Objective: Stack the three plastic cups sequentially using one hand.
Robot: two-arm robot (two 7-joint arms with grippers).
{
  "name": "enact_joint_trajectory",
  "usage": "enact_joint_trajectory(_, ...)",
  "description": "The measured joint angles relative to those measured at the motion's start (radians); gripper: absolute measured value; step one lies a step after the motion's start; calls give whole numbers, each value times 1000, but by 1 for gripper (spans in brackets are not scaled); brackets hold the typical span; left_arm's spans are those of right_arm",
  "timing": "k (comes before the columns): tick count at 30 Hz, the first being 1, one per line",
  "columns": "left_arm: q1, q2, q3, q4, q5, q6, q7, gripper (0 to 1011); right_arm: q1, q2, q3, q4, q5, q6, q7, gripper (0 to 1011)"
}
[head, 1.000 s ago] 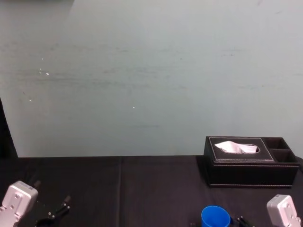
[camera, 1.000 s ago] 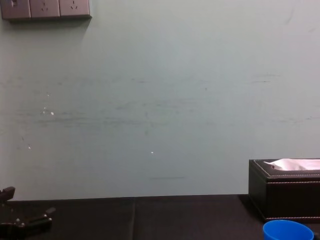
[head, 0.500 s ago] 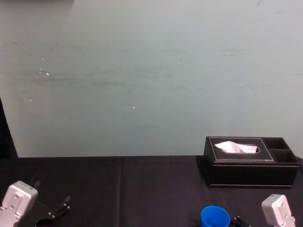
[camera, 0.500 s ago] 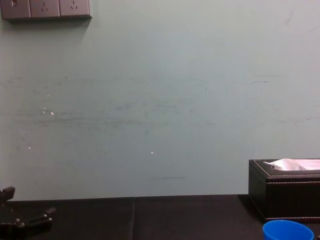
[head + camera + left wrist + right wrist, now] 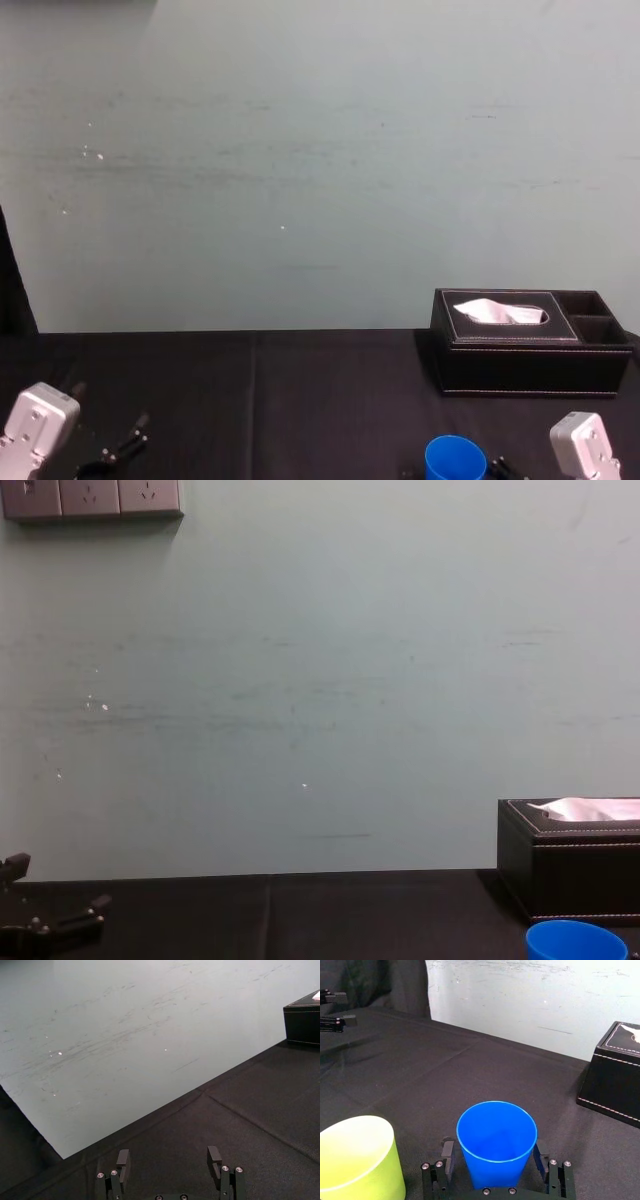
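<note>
Right wrist view: right end effector (image 5: 494, 1152), spread wide, straddles empty blue cup (image 5: 497, 1135) near lime cup (image 5: 357, 1160).

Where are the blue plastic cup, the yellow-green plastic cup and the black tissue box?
Blue tapered plastic cup (image 5: 497, 1140): right wrist view, on its inner wall.
Yellow-green plastic cup (image 5: 355, 1157): right wrist view, inside its open mouth.
Black stitched tissue box (image 5: 535, 368): head view, on its front wall.

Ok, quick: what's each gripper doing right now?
Left gripper: open, empty.
Right gripper: open, fingers either side of the blue cup, not clamped.
</note>
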Motion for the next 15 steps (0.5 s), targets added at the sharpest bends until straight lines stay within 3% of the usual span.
enact_joint_trajectory(7, 0, 0, 0, 0, 0, 0, 0, 1010, -1, 0, 1, -2, 1, 2, 0, 997)
enact_joint_trajectory(15, 0, 0, 0, 0, 0, 0, 0, 1010, -1, 1, 1, -3, 2, 3, -1, 837)
